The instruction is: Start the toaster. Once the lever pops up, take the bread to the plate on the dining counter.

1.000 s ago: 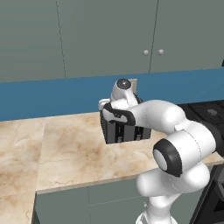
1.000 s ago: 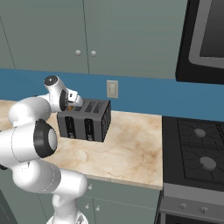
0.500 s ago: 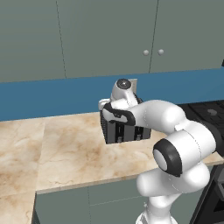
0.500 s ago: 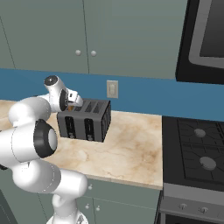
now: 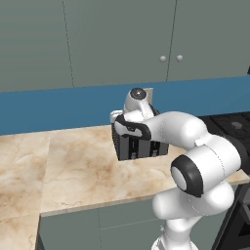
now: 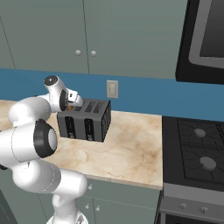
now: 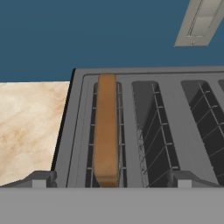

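Beige marble worktop [image 6: 131,144] runs under a blue backsplash [image 5: 49,110], with grey-green wall cabinets [image 6: 109,35] above and a white wall switch plate [image 6: 112,89] on the backsplash just behind the toaster. Over at 3 o'clock in the right base view sits a black gas stove [image 6: 197,153], with a dark microwave [image 6: 205,39] hanging above it. Nothing is crowding the toaster on the counter; the marble around it is bare.

The boxy dark grey four-slot toaster with ribbed sides [image 6: 85,120] stands upright on the worktop, with two black vertical lever tracks on its front face. In the hand view you look straight down into its slots [image 7: 144,131]: the thin brown slice of bread with a darker crust [image 7: 106,131] sits on edge in the slot nearest the toaster's end wall, its top edge sticking up above the slot's mouth. The other slots only show wire racks.

The white arm reaches out over the counter and bends its wrist down, so the two-finger gripper [image 7: 109,179] hangs right above the toaster's top at the bread end. Its fingers [image 7: 39,179] sit spread wide apart, one on each side of the bread's slot, holding nothing.
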